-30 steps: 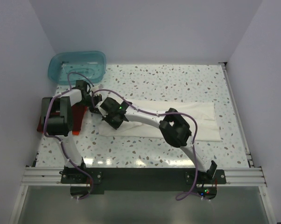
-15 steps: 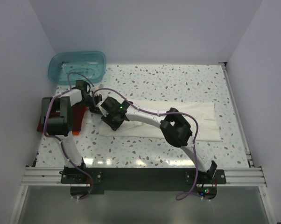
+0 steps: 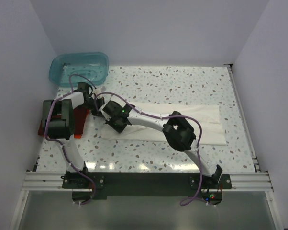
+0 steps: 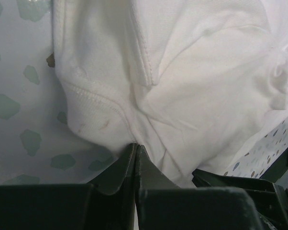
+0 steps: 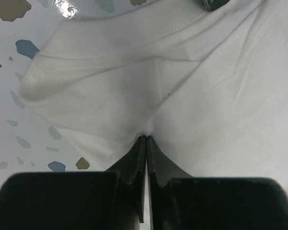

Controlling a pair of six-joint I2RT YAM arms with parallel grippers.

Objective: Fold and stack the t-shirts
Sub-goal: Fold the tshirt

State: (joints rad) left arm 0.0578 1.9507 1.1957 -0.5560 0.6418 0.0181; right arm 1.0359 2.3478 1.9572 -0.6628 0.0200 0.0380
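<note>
Right wrist view shows the right gripper point(image 5: 146, 139) closed on a pinch of the large cream-white cloth t-shirt point(image 5: 216, 96). The left gripper point(image 4: 135, 146) clamps the shirt's hem. Both grips sit near the translucent teal plastic tub point(image 3: 79, 68), on its near side, so I judge the fold can begin.

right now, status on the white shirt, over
Left gripper shut on cream-white t-shirt. Right gripper shut on it too. Dark red shirt, teal tub off to left, not blocking.

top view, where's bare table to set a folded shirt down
Free: the far strip of table between the white t-shirt and back wall, right of the teal tub; also the near strip along the rail. Crowded: left side, around the dark red shirt.
</note>
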